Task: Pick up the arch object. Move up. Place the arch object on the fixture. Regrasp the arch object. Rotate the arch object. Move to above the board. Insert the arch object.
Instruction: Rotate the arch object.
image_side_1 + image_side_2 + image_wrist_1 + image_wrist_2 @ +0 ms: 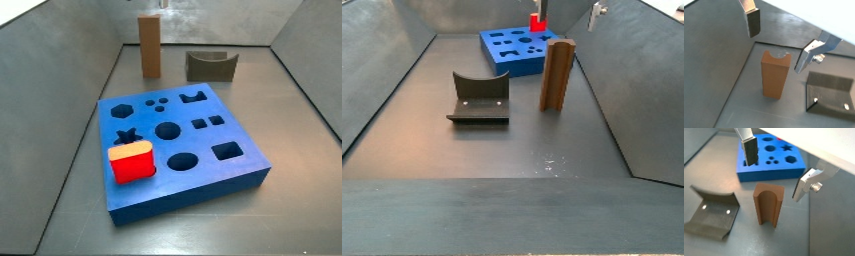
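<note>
Wrist views, hand: the hand hangs above the brown bar, its 2 silver fingers spread wide with nothing between them; the same wide spread shows from the opposite wrist camera.
Wrist views, bar: the arch object stands upright on the grey worktop, a curved notch cut into its top end; it sits below the gap between the fingers and touches neither.
Wrist views, fixture: the fixture lies on the worktop just beside the bar, apart from it; its curved dark plate with 2 bright spots shows clearly.
Wrist views, board: the board lies beyond the bar, with a star, circles and a square cut into it.
Side view from the board end: the board fills the near part of the worktop; a red cube with an orange top sits at its near left corner. The bar stands at the far end, left of the fixture, the 2 apart.
Side view from the other end: the bar stands upright right of the fixture, near the board at the far end. Only a bit of the hand shows at the top edge, above and right of the bar.
</note>
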